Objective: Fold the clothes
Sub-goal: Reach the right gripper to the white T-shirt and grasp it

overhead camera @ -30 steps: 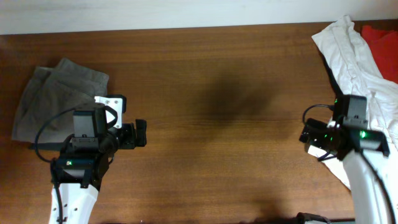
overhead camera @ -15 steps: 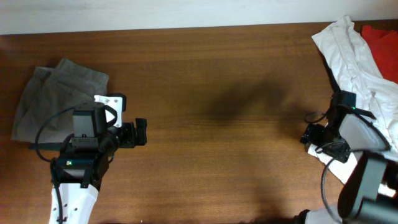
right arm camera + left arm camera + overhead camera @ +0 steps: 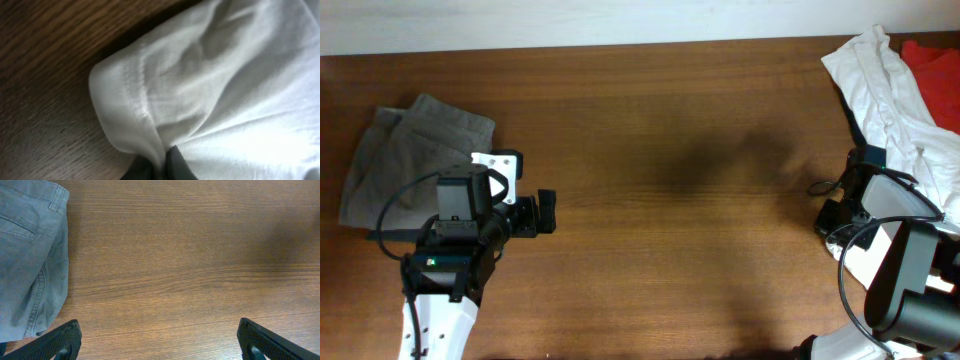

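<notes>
1 white garment [image 3: 895, 90], crumpled at far right of table [image 3: 670, 150]; hem fold pinched in closed right gripper [image 3: 159, 162], probably for dragging it flat. Left gripper [image 3: 161, 341] spread wide, empty, beside grey trousers [image 3: 30, 255].

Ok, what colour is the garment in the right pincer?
The garment is plain white where the right pincer grips it; the right wrist view shows it best.

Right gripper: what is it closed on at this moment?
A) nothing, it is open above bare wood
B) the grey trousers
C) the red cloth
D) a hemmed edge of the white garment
D: in the right wrist view the right gripper has its fingertips pinched together on a fold of the white garment, right beside its stitched hem.
</notes>
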{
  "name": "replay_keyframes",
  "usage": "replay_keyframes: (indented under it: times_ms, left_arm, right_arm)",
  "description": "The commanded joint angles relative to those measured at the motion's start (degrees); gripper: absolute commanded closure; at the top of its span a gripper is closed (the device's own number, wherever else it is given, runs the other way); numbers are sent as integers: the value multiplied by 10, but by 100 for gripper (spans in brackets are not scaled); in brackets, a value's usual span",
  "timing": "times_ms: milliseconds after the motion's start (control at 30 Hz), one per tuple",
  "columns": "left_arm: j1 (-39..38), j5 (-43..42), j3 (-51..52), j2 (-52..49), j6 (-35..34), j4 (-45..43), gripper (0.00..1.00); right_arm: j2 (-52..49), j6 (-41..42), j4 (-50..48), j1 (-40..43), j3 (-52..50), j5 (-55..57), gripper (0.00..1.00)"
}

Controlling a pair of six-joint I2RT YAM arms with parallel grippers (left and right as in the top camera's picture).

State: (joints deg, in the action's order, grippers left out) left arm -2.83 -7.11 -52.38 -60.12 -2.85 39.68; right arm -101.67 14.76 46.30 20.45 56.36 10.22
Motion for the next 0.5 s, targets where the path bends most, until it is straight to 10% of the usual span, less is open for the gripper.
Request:
replay_keyframes:
  times_ms: [0,467]
  left_arm:
    - [-2,-8,-13,0,0,-2,1]
    - [-2,-6,-13,0,0,-37,1]
  right_arm:
    - [-13,4,8,3,-9,10,96]
    - [184,-66,174,-39,154,-123,96]
